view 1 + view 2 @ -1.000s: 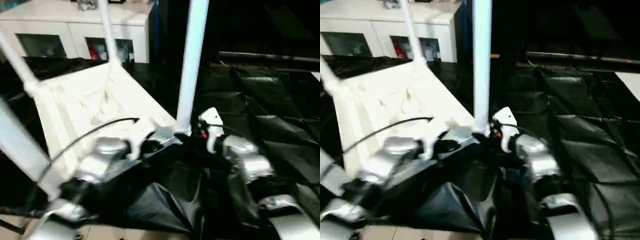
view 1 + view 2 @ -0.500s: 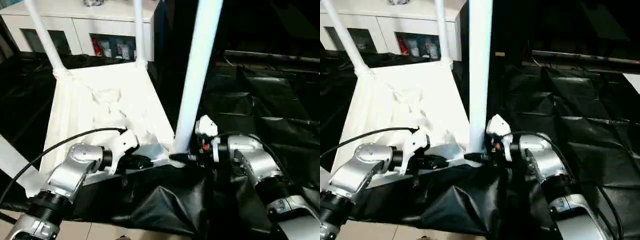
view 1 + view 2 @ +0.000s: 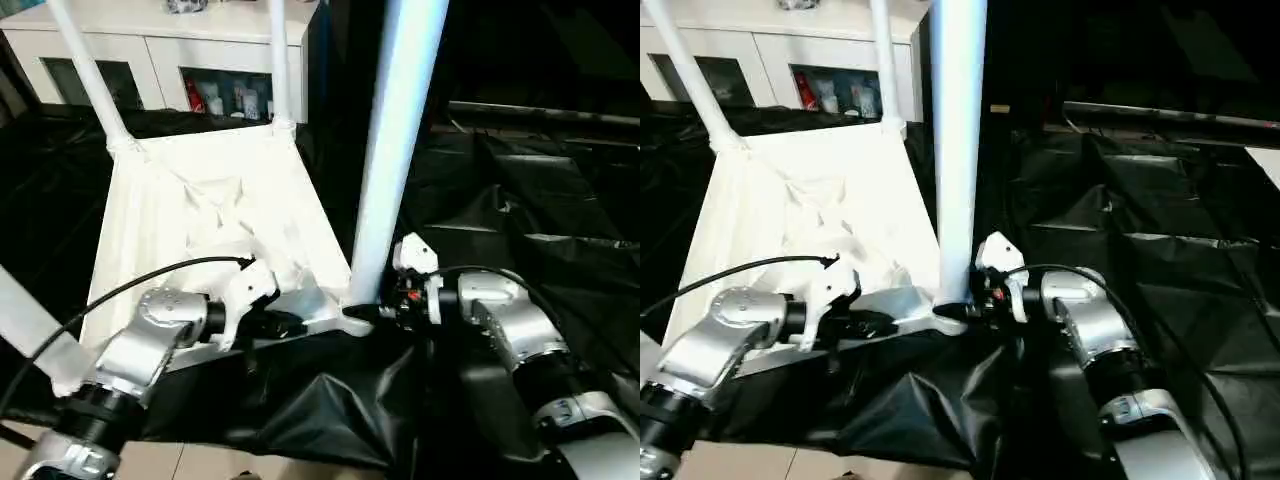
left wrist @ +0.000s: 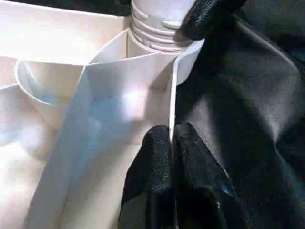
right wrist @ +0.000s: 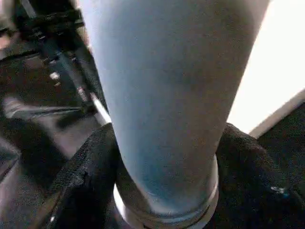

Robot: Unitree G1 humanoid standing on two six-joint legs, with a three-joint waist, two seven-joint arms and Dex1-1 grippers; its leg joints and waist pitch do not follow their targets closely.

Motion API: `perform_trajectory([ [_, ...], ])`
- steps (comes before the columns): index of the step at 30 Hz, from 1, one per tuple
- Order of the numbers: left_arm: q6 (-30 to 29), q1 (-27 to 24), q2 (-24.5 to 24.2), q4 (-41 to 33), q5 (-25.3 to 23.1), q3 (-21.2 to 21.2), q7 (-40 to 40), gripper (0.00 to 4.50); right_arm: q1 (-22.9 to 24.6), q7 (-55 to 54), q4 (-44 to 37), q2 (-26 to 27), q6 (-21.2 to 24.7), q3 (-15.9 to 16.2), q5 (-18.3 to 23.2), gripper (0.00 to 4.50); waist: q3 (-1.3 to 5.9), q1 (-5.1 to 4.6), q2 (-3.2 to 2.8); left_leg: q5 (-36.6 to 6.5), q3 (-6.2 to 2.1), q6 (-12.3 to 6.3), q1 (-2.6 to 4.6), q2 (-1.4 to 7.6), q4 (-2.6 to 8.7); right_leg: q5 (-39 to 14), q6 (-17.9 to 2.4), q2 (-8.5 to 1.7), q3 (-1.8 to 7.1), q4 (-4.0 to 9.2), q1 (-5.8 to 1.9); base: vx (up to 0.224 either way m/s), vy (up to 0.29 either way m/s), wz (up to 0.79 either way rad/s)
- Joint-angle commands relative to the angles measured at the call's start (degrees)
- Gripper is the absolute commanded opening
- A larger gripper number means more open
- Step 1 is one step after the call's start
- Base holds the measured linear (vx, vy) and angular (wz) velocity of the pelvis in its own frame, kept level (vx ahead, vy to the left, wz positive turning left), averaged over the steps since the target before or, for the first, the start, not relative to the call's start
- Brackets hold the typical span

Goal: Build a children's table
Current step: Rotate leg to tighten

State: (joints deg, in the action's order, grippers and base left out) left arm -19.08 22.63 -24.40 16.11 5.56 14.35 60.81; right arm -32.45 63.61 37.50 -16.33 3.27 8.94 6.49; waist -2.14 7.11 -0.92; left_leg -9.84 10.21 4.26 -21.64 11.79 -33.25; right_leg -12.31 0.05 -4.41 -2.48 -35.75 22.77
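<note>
Nearest: our left hand (image 4: 171, 143), pinched shut on the upturned children's table (image 3: 200, 210) rim. Beside it: our right hand (image 5: 162, 157), fingers clasping the near leg (image 3: 395, 150) at its socket. Twist squarely, rim steadied. Beyond: black sheeting (image 3: 540, 210), white cabinet (image 3: 160, 50).

Our head cameras look forward and down toward twelve o'clock; both wrist cameras sit close, sharing the near leg (image 3: 395, 150).

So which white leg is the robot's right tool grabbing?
Find the white table lying upside down on the black sheet. Its legs point up. The one you want is the leg at the corner nearest the robot, with the right tool around its base; it looks thickest and tallest.
</note>
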Motion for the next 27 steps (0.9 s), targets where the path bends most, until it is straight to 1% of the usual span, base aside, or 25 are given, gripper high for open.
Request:
perform_trajectory([
  [1,-2.0,0.8,3.0,4.5,-1.9,0.4,-6.2,0.0,-0.5,-10.0,3.0,3.0,1.2,-1.0,-1.7,2.61,2.73,-0.32,0.77,-11.4,-0.02,-1.59,0.82,1.23,3.85,-7.9,-12.7,-3.31,2.02,4.28,-2.33,0.0,0.0,0.0],
  [2,-2.3,1.8,4.3,5.8,-2.5,0.2,-8.5,0.0,-0.8,-15.4,4.4,4.4,1.6,-1.7,-2.6,2.61,2.55,-0.35,0.51,-12.3,-0.14,-0.63,0.98,1.15,4.03,-10.3,-12.2,-3.31,1.99,4.54,-2.17,0.0,0.0,0.0],
  [3,-2.3,3.2,6.3,7.8,-3.4,0.1,-11.7,0.0,-1.4,-22.9,6.3,6.5,2.7,-3.3,-3.2,2.61,2.15,-0.84,0.33,-16.1,-0.26,1.1,1.4,1.04,4.47,-17.1,-10.9,-3.46,2.13,5.17,-1.77,-0.056,-0.012,-0.02],
  [4,-2.6,4.4,8.1,9.6,-4.1,0.1,-14.4,0.0,-1.9,-29.2,7.8,8.4,4.3,-4.8,-3.2,2.61,2.07,-1.22,0.53,-18.6,-0.48,2.45,1.64,0.86,4.64,-22.8,-9.1,-3.58,2.05,5.68,-1.93,-0.067,-0.009,-0.04],
  [5,-2.7,4.8,8.6,10.1,-4.4,0.1,-15.2,0.0,-2.0,-30.5,8.0,8.8,4.5,-5.1,-3.1,2.61,2.22,-1.2,0.54,-19.3,-0.7,2.84,1.83,0.99,4.71,-24.3,-8.3,-3.76,2.02,5.81,-1.96,-0.067,-0.009,-0.04],
  [6,-3.2,6.4,10.8,12.3,-5.3,0.3,-18.4,0.0,-2.4,-36.0,9.2,10.9,5.5,-6.6,-2.7,2.61,2.1,-1.43,0.48,-20.5,-0.67,2.85,1.93,0.97,4.78,-26.1,-7.3,-3.7,2.08,6.29,-1.65,-0.056,-0.004,-0.02],
  [7,-3.6,7.3,12.1,13.5,-5.8,0.5,-20.2,0.0,-2.6,-38.6,9.8,12.2,6.0,-7.4,-2.4,2.61,1.84,-1.58,0.34,-22.5,-0.68,2.87,2.36,0.84,4.76,-28.8,-6.4,-3.58,2.1,6.8,-1.09,0.0,0.0,0.0],
  [8,-4.0,9.2,14.9,15.9,-7.0,1.1,-23.5,0.0,-3.3,-42.0,10.7,14.9,5.4,-8.3,-1.7,2.61,1.84,-1.66,0.16,-23.6,-0.98,2.99,2.4,0.76,4.82,-31.4,-5.4,-3.8,1.95,7.11,-1.21,0.0,0.0,0.0],
  [9,-3.9,9.7,15.6,16.5,-7.3,1.3,-24.4,0.0,-3.4,-42.3,10.8,15.6,4.9,-8.3,-1.5,2.61,1.89,-1.59,0.04,-24.0,-1.01,3.02,2.63,0.79,4.83,-32.1,-5.1,-3.86,1.91,7.35,-1.04,0.0,0.0,0.0],
  [10,-3.7,10.2,16.6,17.0,-7.7,1.8,-24.9,0.0,-3.6,-42.0,10.7,16.3,4.2,-7.6,-2.0,2.61,1.92,-1.56,0.15,-24.5,-1.07,2.96,2.79,0.83,4.8,-32.3,-4.8,-3.84,1.88,7.5,-0.91,0.0,0.0,0.0],
  [11,-3.3,10.6,17.3,17.4,-8.0,2.2,-25.2,0.0,-3.7,-41.4,10.4,16.7,3.3,-6.6,-2.7,2.61,2.29,-1.47,0.13,-23.6,-1.21,2.61,2.44,0.93,5.07,-29.0,-5.0,-3.77,1.77,7.3,-1.5,0.0,0.0,0.0],
  [12,-2.7,10.9,17.9,17.9,-8.3,2.4,-25.3,0.0,-3.8,-40.9,10.2,17.1,2.2,-5.8,-3.4,2.61,2.48,-1.36,0.18,-22.1,-1.2,2.35,2.19,1.02,5.26,-26.4,-5.4,-3.7,1.81,7.04,-1.77,0.0,0.0,0.0],
  [13,-2.2,11.2,18.3,18.3,-8.5,2.5,-25.3,0.0,-3.9,-40.6,10.2,17.4,1.4,-5.4,-3.9,2.61,2.55,-1.28,0.13,-20.6,-1.12,2.09,1.97,1.08,5.33,-22.1,-6.3,-3.53,1.9,6.68,-1.79,0.0,0.0,0.0],
  [14,-1.7,11.5,18.6,18.6,-8.4,2.5,-24.8,0.0,-3.9,-38.9,9.8,18.0,0.2,-5.5,-3.3,2.61,2.44,-1.33,0.2,-20.7,-0.99,1.9,1.84,0.97,5.33,-20.5,-7.0,-3.39,1.91,6.53,-1.77,0.0,0.0,0.0],
  [15,-1.4,11.4,18.4,18.6,-8.3,2.5,-24.4,0.0,-3.9,-38.4,9.6,18.0,0.0,-5.6,-3.0,2.61,2.4,-1.3,0.26,-21.0,-0.94,1.75,1.95,0.92,5.29,-20.5,-7.3,-3.38,1.95,6.54,-1.68,0.0,0.0,0.0],
  [16,-1.3,11.4,18.4,18.5,-8.3,2.5,-24.3,0.0,-3.9,-38.2,9.5,18.1,-0.1,-5.6,-2.8,3.16,2.44,-1.25,0.35,-21.1,-0.91,1.55,1.99,0.89,5.26,-20.4,-7.5,-3.44,1.99,6.51,-1.73,0.0,0.0,0.0],
  [17,-0.4,11.0,17.5,18.0,-8.1,2.5,-22.9,0.0,-3.9,-36.1,8.8,17.6,-0.9,-5.7,-2.1,3.3,2.38,-1.19,0.55,-20.8,-0.94,0.82,1.72,0.77,5.3,-21.0,-7.6,-3.57,1.99,6.53,-1.9,0.0,0.0,0.0],
  [18,0.0,10.8,17.0,17.7,-8.0,2.5,-22.3,0.0,-3.9,-35.2,8.6,17.2,-1.1,-5.6,-2.0,3.3,2.41,-1.11,0.61,-20.7,-0.94,0.52,1.7,0.73,5.28,-21.5,-7.4,-3.68,1.98,6.63,-1.94,0.0,0.0,0.0],
  [20,0.7,10.2,15.8,16.9,-7.7,2.4,-20.6,0.0,-4.0,-32.1,8.2,16.3,-1.6,-5.2,-1.7,3.51,2.45,-1.09,0.56,-19.9,-1.01,0.07,1.53,0.84,5.34,-21.8,-7.3,-3.89,1.98,6.65,-2.02,0.0,0.0,0.0],
  [21,2.0,9.7,14.3,16.4,-7.7,2.7,-18.5,0.0,-4.0,-28.1,7.6,14.9,-1.7,-4.3,-1.5,3.67,2.54,-1.01,0.62,-19.0,-0.93,-0.29,1.46,0.88,5.27,-20.7,-7.4,-3.89,2.02,6.55,-2.08,0.0,0.0,0.0],
  [22,2.0,9.7,14.3,16.4,-7.7,2.7,-18.5,0.0,-4.0,-28.1,7.6,14.9,-1.7,-4.3,-1.5,3.75,2.63,-1.0,0.67,-17.7,-0.91,-0.64,1.17,0.91,5.24,-18.9,-7.7,-3.85,2.0,6.31,-2.33,0.0,0.0,0.0],
  [23,2.0,8.8,12.5,15.2,-7.5,2.8,-15.9,0.0,-3.7,-23.3,7.0,12.3,-2.8,-2.5,-2.5,3.77,2.72,-0.9,0.67,-16.3,-0.91,-0.89,1.1,0.99,5.19,-17.0,-8.3,-3.9,1.88,6.08,-2.48,0.0,0.0,0.0],
  [24,2.3,8.3,11.5,14.6,-7.2,2.8,-14.3,0.0,-3.4,-20.3,6.6,10.9,-3.4,-1.7,-2.7,3.77,2.76,-0.98,0.68,-15.7,-0.82,-1.11,1.02,1.04,5.09,-15.6,-8.7,-3.82,1.91,5.91,-2.52,0.0,0.0,0.0],
  [25,2.5,8.0,10.9,14.3,-6.9,2.8,-13.4,0.0,-3.3,-18.3,6.3,10.0,-3.7,-1.3,-2.8,3.77,2.78,-0.95,0.64,-14.4,-0.76,-1.49,0.92,0.98,4.96,-13.7,-9.4,-3.76,1.84,5.68,-2.67,0.0,0.0,0.0],
  [27,2.6,6.9,8.5,12.5,-6.0,2.8,-9.6,0.0,-2.2,-11.5,3.8,7.0,-5.2,-0.5,-1.6,3.77,2.98,-0.87,0.66,-12.6,-0.57,-2.29,1.02,1.07,4.61,-9.9,-10.5,-3.72,1.86,5.29,-2.77,0.028,-0.007,0.01],
])
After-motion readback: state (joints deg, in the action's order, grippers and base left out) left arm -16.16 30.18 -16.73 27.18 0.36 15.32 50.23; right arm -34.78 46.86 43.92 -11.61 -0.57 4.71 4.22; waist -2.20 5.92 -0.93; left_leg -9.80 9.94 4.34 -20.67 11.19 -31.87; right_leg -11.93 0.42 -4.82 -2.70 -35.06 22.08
